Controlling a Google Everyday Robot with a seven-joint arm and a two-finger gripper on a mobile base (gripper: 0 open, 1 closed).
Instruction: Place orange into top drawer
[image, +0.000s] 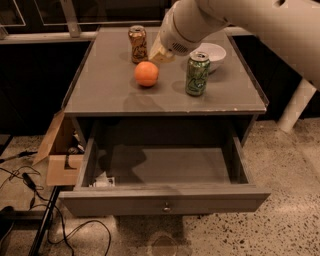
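Note:
The orange sits on the grey table top, left of centre. The top drawer is pulled wide open below, its front panel with a small round knob facing me. My gripper hangs from the big white arm coming in from the upper right. It is just above and right of the orange, between the two cans, and only a yellowish tip shows.
An orange-brown patterned can stands behind the orange. A green can stands right of it, with a white bowl behind. A cardboard box and cables lie on the floor at the left.

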